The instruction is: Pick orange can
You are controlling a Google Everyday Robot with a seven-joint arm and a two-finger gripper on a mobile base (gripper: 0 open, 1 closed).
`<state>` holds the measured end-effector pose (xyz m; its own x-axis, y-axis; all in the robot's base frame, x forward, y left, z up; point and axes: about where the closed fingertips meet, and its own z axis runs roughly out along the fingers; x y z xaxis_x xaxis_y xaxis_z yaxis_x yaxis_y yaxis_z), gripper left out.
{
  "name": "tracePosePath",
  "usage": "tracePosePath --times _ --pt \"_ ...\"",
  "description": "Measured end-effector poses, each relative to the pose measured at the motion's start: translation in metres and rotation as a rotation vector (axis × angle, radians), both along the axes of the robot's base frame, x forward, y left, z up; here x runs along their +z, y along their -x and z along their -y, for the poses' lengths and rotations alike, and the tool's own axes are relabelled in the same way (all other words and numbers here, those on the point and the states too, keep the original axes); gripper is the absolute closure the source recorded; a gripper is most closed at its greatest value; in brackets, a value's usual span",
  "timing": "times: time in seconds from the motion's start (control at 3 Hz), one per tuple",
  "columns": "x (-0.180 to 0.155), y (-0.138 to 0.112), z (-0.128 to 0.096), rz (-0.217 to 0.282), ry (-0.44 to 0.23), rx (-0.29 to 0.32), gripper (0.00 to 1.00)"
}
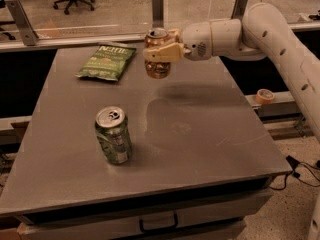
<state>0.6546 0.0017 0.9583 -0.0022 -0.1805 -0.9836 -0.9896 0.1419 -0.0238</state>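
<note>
The orange can (158, 66) has coppery sides and a silver top. It is held off the grey table (200, 134), above the table's far middle. My gripper (161, 51) reaches in from the right and is shut on the can's upper half, its pale fingers (162, 52) across the can's front. The can stands upright in the grip. The white arm (260, 34) extends to the right edge of the view.
A green can (114, 135) stands upright on the table's front left. A green chip bag (106, 60) lies flat at the far left. A glass partition with metal posts (157, 6) runs behind the table. A tape roll (264, 95) sits on a ledge to the right.
</note>
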Motion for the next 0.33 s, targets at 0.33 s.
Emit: tracePosePath --times 0.33 --pt "0.0008 0.0079 -0.0058 -0.006 -0.004 0.034 1.00"
